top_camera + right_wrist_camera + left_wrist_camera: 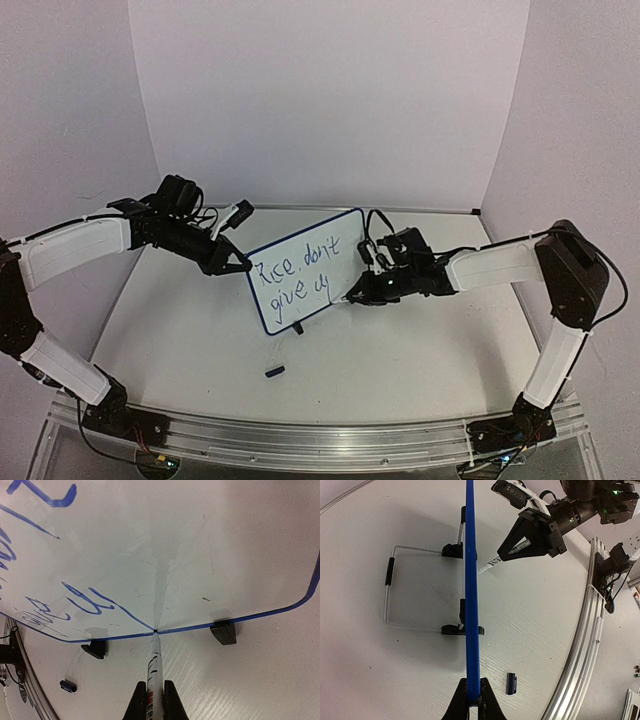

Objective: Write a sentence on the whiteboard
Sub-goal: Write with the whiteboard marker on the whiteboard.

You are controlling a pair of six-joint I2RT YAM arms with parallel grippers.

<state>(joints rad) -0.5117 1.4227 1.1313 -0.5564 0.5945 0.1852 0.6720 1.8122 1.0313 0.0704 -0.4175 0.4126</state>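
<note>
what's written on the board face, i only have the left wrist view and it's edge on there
Observer: From the top camera the whiteboard shows its face, and the sentence reads about "Rice, don't give up" in two lines.
Operator: where on the face is the pen tip
Observer: In the right wrist view the marker tip sits at the board's lower blue edge, at the end of a long stroke running down from the last word.
Operator: any room right of the tip
Observer: Yes, in that same view the face right of the tip is bare white apart from a few small specks.
</note>
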